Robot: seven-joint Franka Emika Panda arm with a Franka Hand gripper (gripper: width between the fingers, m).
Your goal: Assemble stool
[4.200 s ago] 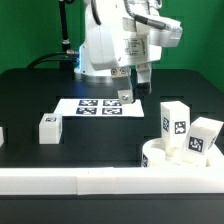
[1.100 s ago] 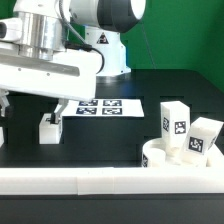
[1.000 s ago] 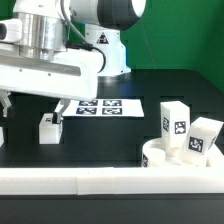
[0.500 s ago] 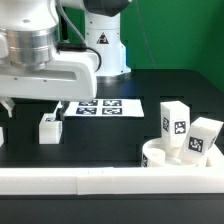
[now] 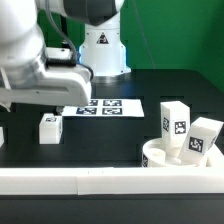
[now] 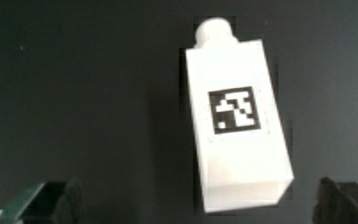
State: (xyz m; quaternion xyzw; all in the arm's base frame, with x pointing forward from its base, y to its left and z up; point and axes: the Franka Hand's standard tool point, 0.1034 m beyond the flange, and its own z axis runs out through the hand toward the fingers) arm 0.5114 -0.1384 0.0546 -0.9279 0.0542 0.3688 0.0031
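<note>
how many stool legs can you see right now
3 in the exterior view: one leg lying near the marker board, another leg and a third leg by the seat. Arm may hide more.

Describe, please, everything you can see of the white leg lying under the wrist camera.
The leg is a long white rectangular block, plastic by its look, with a small rounded peg at one end and a black-and-white square tag on its upper face. It lies flat on the dark table, alone. The fingers show at either side of its plain end, spread and clear of it.
</note>
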